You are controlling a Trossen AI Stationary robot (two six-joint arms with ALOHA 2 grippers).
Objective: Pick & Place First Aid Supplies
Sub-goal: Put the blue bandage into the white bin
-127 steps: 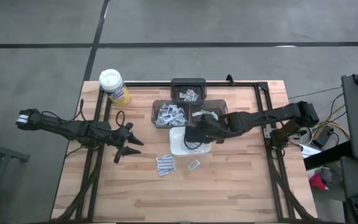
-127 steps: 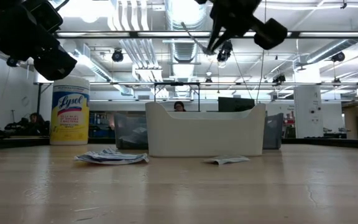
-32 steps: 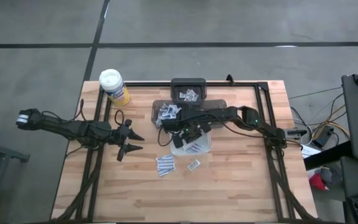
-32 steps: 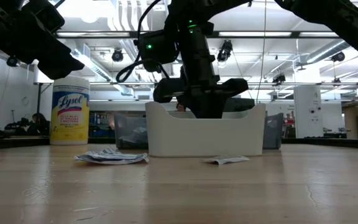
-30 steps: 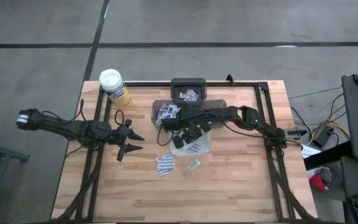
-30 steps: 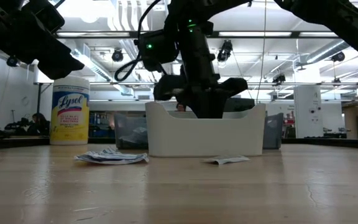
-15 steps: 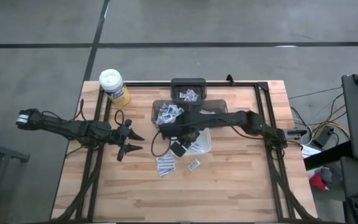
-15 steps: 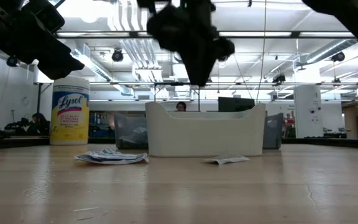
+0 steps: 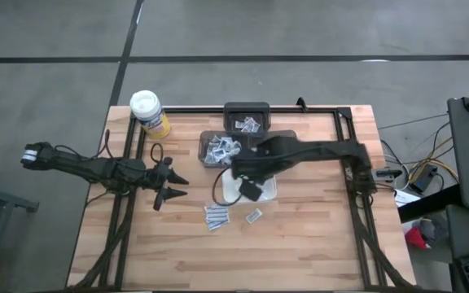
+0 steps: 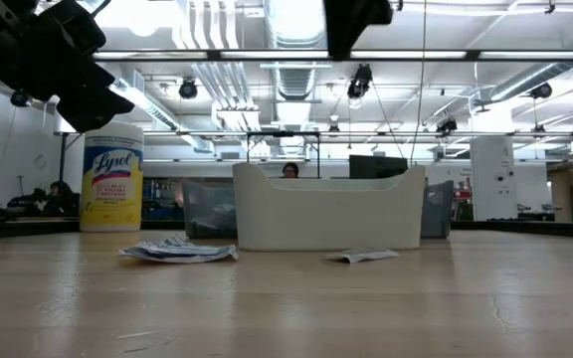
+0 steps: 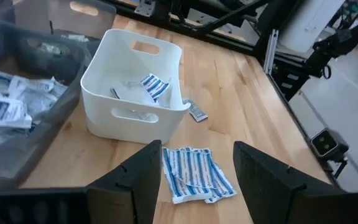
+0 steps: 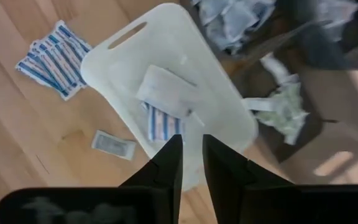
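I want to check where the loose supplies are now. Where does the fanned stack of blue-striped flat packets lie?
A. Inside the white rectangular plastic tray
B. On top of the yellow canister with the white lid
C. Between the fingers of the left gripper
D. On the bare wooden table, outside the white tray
D: the fanned stack of blue-striped flat packets lies on the wooden table, apart from the white rectangular plastic tray; the left wrist view shows the same.

Overhead, table-level, two wrist views
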